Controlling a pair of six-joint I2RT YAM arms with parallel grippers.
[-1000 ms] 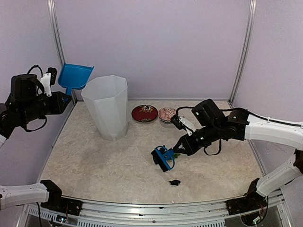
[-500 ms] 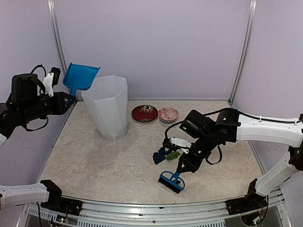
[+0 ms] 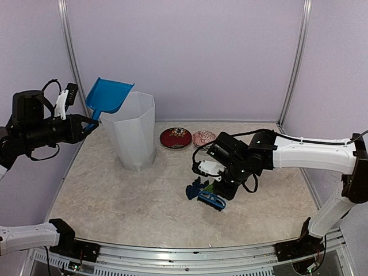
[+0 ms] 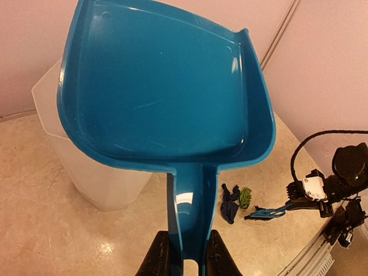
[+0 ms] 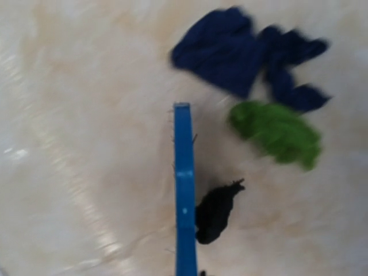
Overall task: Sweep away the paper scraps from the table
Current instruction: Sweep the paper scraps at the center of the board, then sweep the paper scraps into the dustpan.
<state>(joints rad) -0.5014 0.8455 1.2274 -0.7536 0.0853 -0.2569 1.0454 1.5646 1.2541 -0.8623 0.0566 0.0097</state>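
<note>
Three paper scraps lie together on the table (image 3: pixel 115 195): a navy wad (image 3: pixel 192 189), a green wad (image 3: pixel 210 187) and a black wad (image 5: pixel 215 210). In the right wrist view the navy wad (image 5: pixel 230 49) and the green wad (image 5: pixel 276 132) lie just beyond the black one. My right gripper (image 3: pixel 225 187) is shut on the blue brush (image 3: pixel 211 199), whose head (image 5: pixel 184 195) touches the black wad's left side. My left gripper (image 4: pixel 184 261) is shut on the handle of the blue dustpan (image 4: pixel 167 86), held high at the left over the bin's rim (image 3: pixel 109 96).
A tall translucent white bin (image 3: pixel 133 129) stands at the back left. A red bowl (image 3: pixel 175 138) and a pink patterned bowl (image 3: pixel 202 138) sit by the back wall. Metal frame posts stand at both back corners.
The brush swept from the front of the table back toward the navy and green wads, carrying the black wad with it. My left arm moved the dustpan right toward the bin.
</note>
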